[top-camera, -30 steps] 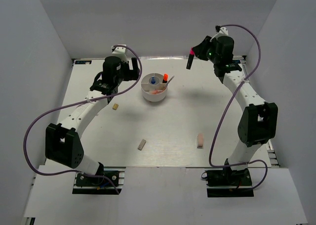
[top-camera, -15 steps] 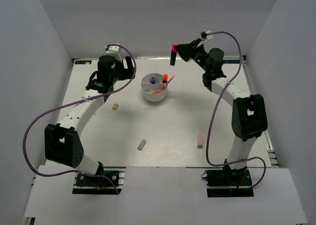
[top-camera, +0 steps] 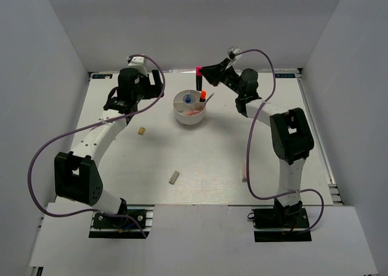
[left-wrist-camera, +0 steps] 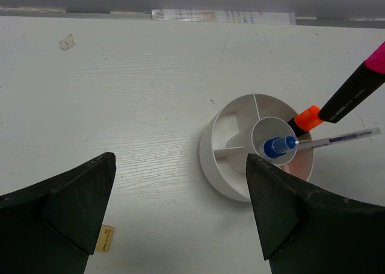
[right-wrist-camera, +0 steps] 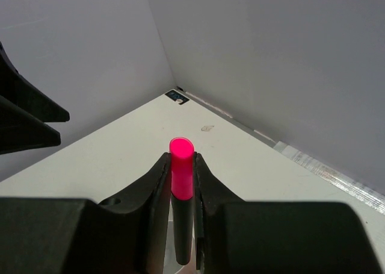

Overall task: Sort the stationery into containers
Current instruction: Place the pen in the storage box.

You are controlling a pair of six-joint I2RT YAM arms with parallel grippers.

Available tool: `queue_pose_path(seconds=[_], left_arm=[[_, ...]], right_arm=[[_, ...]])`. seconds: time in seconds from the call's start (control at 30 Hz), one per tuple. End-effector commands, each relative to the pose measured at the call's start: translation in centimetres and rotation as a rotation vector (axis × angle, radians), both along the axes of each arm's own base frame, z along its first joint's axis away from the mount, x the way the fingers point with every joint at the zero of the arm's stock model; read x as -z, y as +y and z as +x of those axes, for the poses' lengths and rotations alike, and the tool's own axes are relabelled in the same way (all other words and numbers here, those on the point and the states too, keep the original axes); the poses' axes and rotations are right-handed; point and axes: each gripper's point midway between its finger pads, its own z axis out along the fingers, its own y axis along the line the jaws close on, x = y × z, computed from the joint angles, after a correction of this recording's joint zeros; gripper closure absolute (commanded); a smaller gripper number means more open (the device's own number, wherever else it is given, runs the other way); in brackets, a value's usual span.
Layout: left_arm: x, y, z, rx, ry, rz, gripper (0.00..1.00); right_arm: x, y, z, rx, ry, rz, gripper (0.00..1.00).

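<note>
**Pink highlighter poised above the tub, left arm standing clear**

The right gripper [right-wrist-camera: 181, 161] is clamped on the black highlighter [left-wrist-camera: 352, 96] by its pink cap. The cap points up and the body hangs down, a hold that seems meant for dropping it end-first into a compartment. From the left wrist view, its lower end hangs close by the orange cap [left-wrist-camera: 307, 117] of another highlighter, near the tub's far rim. It appears to be off the table and clear of the tub.

The left gripper [left-wrist-camera: 178, 165] has its jaws wide apart with nothing between them. It hovers on the tub's left side, probably to keep out of the way of the delivery.

The round white tub [left-wrist-camera: 207, 165] has a small central cup ringed by wedge compartments.
- The cup holds the blue-capped bottle [left-wrist-camera: 278, 146].
- The orange-capped highlighter stands slanted in a far wedge.
- A thin pen [left-wrist-camera: 337, 140] leans out over the rim.
- Something pinkish [top-camera: 195, 111] lies in one wedge; I cannot tell what.
- The left-hand wedges look bare.

A beige eraser [top-camera: 142, 130], a grey eraser [top-camera: 174, 178] and a pink eraser [top-camera: 244, 170] lie on the table, well apart from the tub and not yet sorted.
</note>
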Motion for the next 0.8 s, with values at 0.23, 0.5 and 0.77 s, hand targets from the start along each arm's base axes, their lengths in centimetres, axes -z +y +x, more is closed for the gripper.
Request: queue_pose_path(seconds=[0.23,0.5,0.77], left_arm=[[-1.6,0.4,-0.3,0.001,-0.023,-0.015,0.02],[-1.3,0.9,-0.3,-0.008,-0.015,-0.006,0.02],[-1.0,0.8,-0.2,-0.006,-0.008,-0.003,0.02]], right_arm=[[-1.4,1.9,0.0,0.028,-0.213,-0.022,1.00],[0.7,2.1,1.1,0.101,-0.217,-0.072,1.00],[2.2,2.2,1.5,0.103,-0.180,-0.094,1.00]])
